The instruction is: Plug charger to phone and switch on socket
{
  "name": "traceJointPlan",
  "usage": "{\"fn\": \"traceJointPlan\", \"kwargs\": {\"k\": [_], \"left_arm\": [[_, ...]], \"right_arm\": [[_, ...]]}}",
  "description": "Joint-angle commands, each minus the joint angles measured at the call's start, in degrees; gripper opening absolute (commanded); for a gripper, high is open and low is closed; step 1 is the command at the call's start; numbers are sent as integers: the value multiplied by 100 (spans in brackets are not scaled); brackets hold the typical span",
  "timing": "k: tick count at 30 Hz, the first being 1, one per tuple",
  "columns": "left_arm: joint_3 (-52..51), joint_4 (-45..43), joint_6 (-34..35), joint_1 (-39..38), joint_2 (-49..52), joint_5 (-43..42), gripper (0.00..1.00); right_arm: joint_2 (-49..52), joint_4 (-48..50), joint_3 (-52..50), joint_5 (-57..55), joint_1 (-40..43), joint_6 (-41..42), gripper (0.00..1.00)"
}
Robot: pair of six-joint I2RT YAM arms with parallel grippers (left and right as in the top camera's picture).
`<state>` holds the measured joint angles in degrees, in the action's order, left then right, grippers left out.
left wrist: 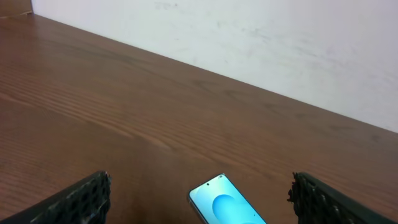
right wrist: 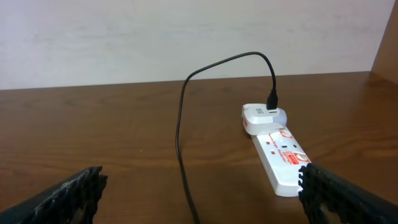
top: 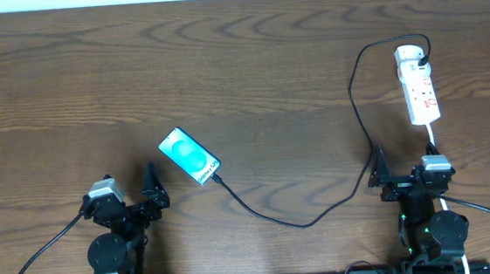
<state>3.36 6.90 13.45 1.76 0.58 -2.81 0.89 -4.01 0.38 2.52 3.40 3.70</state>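
Note:
The phone (top: 189, 155) lies flat and aslant left of the table's middle, screen up with a light-blue swirl. It also shows in the left wrist view (left wrist: 225, 204). The black charger cable (top: 304, 223) runs from a white adapter on the socket strip (top: 420, 88) at the far right, down and across to the phone's lower right end. Its tip (top: 217, 179) touches the phone there; I cannot tell whether it is seated. My left gripper (top: 129, 195) (left wrist: 199, 184) is open and empty just short of the phone. My right gripper (top: 406, 173) (right wrist: 200, 182) is open and empty, with the cable (right wrist: 180, 130) and strip (right wrist: 281, 157) ahead.
The strip's thick white cord (top: 433, 144) runs down toward my right arm. A pale wall (right wrist: 186, 31) stands behind the table's far edge. The table is dark brown wood (top: 256, 57).

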Motion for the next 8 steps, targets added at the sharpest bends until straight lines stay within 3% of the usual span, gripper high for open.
{"fn": "traceJointPlan", "kwargs": {"k": [1,8], "left_arm": [[-114,140,-55,-13,-35,72,93],[-114,142,-55,-13,-35,72,92]], "right_arm": [[-50,-28,-7,-90,-50,74,99],[-50,-31,-7,-90,-50,74,99]]}}
